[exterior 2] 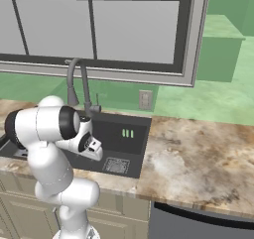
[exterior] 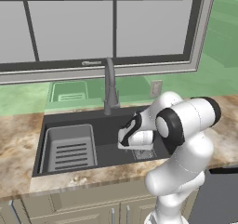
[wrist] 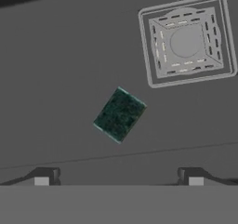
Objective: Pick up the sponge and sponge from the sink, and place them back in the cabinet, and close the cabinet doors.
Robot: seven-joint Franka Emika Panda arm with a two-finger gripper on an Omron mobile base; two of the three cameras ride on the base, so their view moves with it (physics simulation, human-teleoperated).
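Your gripper [wrist: 118, 180] is spread wide with nothing in it, hanging above the sink [exterior: 107, 125] floor, pointing down. The dark-topped sponge [wrist: 119, 114] lies flat on the black floor, dead ahead between the fingertips, rotated diagonally to them. The square drain [wrist: 187, 41] sits at 1 o'clock from it, apart. Judgement: you're lined up for a top-down pick; roll the wrist to square the jaws with the sponge's edges before descending.

flat, even rendered light; soft, slightly blurry, no glare.
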